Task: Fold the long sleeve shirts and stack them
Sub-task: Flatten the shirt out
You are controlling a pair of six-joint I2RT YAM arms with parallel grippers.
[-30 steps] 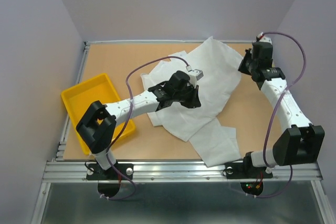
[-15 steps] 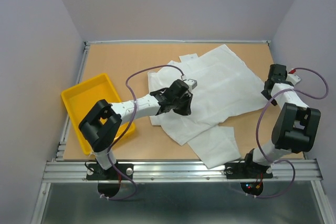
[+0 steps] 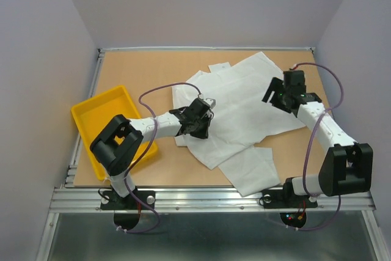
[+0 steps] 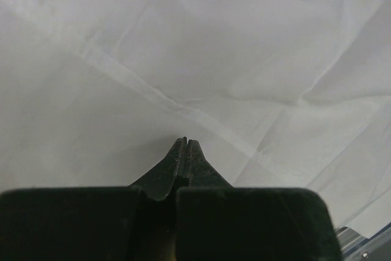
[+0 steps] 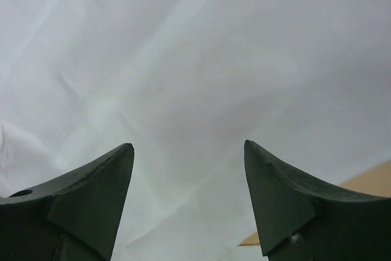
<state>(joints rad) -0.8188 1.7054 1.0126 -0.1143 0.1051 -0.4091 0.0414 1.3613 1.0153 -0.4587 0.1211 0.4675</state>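
Note:
A white long sleeve shirt [image 3: 244, 102] lies spread mostly flat across the middle of the table, with a folded flap [image 3: 250, 172] reaching toward the near edge. My left gripper [image 3: 197, 128] rests low over the shirt's left part. In the left wrist view it [image 4: 185, 141] is shut, nothing shows between the jaws, and white shirt fabric [image 4: 201, 47] fills the frame. My right gripper [image 3: 270, 98] hovers over the shirt's right part. Its wrist view shows it [image 5: 187, 145] open and empty above the cloth [image 5: 183, 59].
A yellow tray [image 3: 102, 110] sits at the left edge of the wooden table [image 3: 140, 68], partly under my left arm's elbow. Bare wood [image 5: 369, 178] shows just past the shirt's right edge. Grey walls close in the table on three sides.
My right gripper, shut on the shirt's raised far right corner a second ago, has opened and let the cloth drop flat, then swung back over it. My left gripper slid left and nearer.

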